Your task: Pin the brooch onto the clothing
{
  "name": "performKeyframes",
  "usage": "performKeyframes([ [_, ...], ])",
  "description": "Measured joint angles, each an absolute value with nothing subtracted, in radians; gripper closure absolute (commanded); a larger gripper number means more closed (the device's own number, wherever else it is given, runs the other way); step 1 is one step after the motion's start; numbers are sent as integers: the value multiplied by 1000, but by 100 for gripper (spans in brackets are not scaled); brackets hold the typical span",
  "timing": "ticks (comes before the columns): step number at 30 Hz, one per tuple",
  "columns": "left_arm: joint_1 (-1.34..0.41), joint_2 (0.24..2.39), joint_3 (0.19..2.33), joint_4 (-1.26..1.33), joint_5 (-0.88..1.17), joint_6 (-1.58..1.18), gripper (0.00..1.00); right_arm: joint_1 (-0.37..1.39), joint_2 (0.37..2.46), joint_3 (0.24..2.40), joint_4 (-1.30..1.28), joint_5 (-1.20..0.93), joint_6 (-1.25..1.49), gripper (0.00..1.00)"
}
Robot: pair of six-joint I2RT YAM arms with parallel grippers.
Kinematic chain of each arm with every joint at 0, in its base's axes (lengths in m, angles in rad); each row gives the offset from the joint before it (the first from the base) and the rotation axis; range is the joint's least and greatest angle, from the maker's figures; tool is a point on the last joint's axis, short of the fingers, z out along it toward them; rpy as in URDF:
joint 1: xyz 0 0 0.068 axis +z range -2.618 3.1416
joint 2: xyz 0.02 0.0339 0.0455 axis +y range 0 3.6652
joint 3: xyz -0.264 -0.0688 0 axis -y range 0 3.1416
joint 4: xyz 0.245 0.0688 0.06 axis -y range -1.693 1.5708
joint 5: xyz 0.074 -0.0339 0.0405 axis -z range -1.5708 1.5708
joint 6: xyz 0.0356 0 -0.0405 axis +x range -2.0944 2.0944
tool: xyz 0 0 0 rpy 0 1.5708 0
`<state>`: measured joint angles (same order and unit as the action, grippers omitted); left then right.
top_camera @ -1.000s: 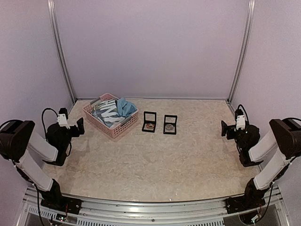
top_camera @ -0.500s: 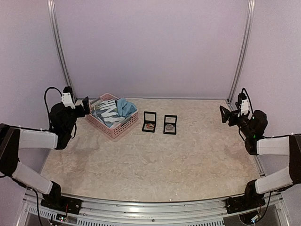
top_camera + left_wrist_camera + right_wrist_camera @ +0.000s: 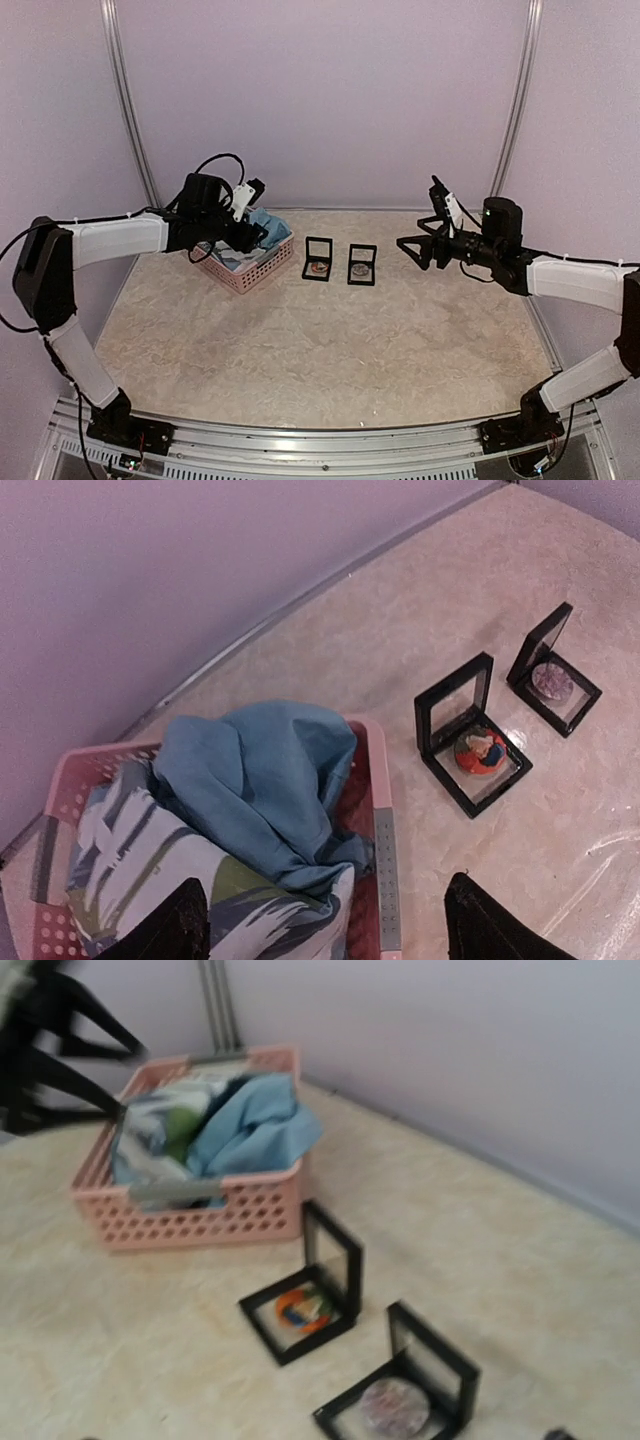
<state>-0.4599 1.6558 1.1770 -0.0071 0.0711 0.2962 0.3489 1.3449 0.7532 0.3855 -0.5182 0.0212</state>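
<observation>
Hovering left hand (image 3: 330, 930): released, fingers spread wide over the basket's near rim, touching nothing.
Right hand (image 3: 415, 250): also spread, as far as we can tell, and grasping nothing. It is in the air to the right of the cases (image 3: 318, 246), apart from them.
Shirt (image 3: 250, 780): crumpled inside the pink basket (image 3: 382, 850) at the back left of the tabletop (image 3: 330, 340). Its print is only partly showing.
Orange brooch (image 3: 482, 752): lies in the case just beside the basket, lid standing up.
Grey brooch (image 3: 550, 680): lies in the case farther from the basket, lid also up.
Stage: we judge this the very start. The shirt is not yet laid out and nothing is pinned.
Risk, basket: a snagged fold could drag or tip the light basket as the shirt comes out.
Risk, cases: swinging cloth or a low hand could knock a case shut or slide it.
Risk, pin: on bunched cloth the pin could go through several layers, so we want the shirt flat first.
Count: two hands, one basket, one shirt, two cases, two brooches.
</observation>
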Motion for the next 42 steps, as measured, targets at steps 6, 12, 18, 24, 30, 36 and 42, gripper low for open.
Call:
performKeyframes([
  [6,-459,1896,1305,-192,25,287,42,402,1355,766,310,-493,-2,8],
  [12,-471,1939,1317,-266,22,270,52,422,1360,765,289,-485,-2,8],
  [18,-477,1939,1319,-284,30,229,90,424,1370,765,288,-481,-2,8],
  [24,-470,1939,1320,-287,27,137,100,426,1390,766,287,-481,-2,8],
  [30,-332,1939,1324,-282,2,-12,100,427,1397,772,273,-471,14,9],
  [36,-161,2009,1416,-297,-64,-47,100,429,1402,774,255,-455,19,9],
  [42,-172,2123,1574,-328,-95,-45,100,432,1408,775,240,-432,20,9],
])
